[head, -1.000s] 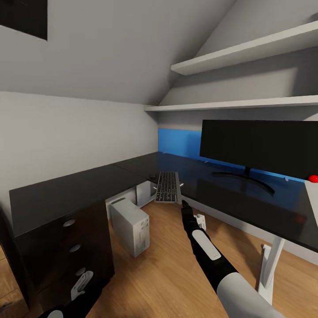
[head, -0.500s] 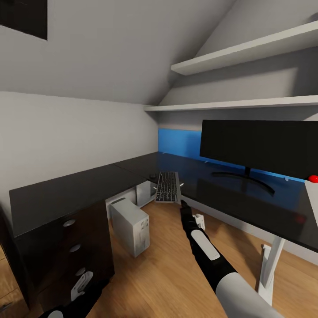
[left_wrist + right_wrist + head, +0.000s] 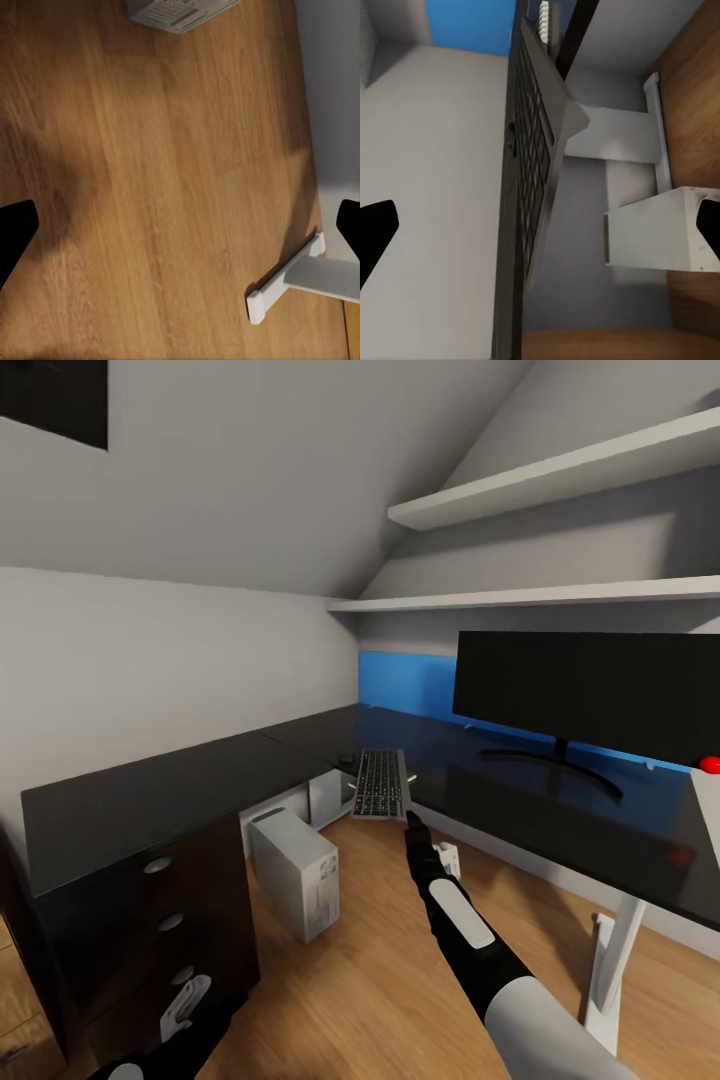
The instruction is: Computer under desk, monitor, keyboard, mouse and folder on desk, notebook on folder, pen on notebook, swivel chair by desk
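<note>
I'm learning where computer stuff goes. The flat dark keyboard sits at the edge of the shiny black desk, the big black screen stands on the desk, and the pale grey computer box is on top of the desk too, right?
Almost. The pale grey-white computer tower isn't on top: the head view shows it on the wooden floor under the glossy black desk. The flat dark keyboard does sit at the desk's edge, and the big black monitor stands on it.

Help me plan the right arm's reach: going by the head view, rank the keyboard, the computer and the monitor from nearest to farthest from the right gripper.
1. keyboard: just ahead of the right gripper, hanging over the desk edge.
2. computer: on the floor to the gripper's left, under the desk.
3. monitor: farthest, standing back on the desk to the right.
</note>
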{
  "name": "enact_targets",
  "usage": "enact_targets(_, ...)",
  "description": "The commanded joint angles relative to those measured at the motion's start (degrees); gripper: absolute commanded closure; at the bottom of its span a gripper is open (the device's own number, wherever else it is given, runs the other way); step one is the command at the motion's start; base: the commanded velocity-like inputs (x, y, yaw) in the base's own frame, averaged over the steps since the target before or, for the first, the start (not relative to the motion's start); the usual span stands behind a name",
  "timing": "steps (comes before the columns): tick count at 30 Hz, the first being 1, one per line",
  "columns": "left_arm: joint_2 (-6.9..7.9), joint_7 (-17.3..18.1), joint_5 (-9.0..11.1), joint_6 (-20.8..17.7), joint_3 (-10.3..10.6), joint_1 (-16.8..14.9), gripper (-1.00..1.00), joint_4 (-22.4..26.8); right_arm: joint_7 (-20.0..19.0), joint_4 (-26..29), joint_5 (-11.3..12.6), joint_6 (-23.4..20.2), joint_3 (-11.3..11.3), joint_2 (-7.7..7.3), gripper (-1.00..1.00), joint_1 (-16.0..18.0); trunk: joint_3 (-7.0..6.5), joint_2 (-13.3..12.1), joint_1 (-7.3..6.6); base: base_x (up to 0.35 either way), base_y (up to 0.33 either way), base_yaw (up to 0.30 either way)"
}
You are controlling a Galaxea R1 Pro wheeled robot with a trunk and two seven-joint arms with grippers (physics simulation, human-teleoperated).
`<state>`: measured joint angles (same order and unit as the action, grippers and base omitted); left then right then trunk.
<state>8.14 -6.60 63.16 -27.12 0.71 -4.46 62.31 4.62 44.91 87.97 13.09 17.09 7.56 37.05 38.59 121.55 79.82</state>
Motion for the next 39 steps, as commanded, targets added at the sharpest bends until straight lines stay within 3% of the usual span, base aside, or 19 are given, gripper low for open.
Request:
enact_targets(1, 0.04, -0.52, 0.59, -0.07, 0.08, -0.02, -1.00, 0.10, 0.24, 0.23, 0.51, 0.36, 0.25, -0.01, -1.00, 0.05, 0.07, 0.03, -0.01, 0.008, 0.013, 0.000)
enact_targets(5, 0.04, -0.52, 0.61, -0.05, 0.08, -0.02, -1.00, 0.10, 0.30, 0.31, 0.53, 0.30, 0.17, -0.05, -1.00, 0.04, 0.07, 0.03, -0.01, 0.017, 0.008, 0.000)
enact_targets(11, -0.17, -0.46, -2.45, 0.00, 0.12, -0.05, -1.00, 0.10, 0.24, 0.35, 0.54, 0.40, 0.06, -0.08, -1.00, 0.04, 0.07, 0.03, -0.01, 0.168, 0.032, 0.000)
enact_targets(17, -0.33, -0.44, -3.91, -0.03, 0.09, -0.33, -1.00, 0.10, 0.30, 0.35, 0.67, 0.29, 0.02, -0.08, -1.00, 0.04, 0.07, 0.03, -0.01, 0.048, 0.009, 0.000)
enact_targets(39, -0.36, -0.43, -4.19, -0.13, 0.09, -0.46, -1.00, 0.10, 0.30, 0.27, 1.00, 0.27, -0.21, -0.09, -1.00, 0.04, 0.07, 0.03, -0.01, 0.004, 0.049, 0.000)
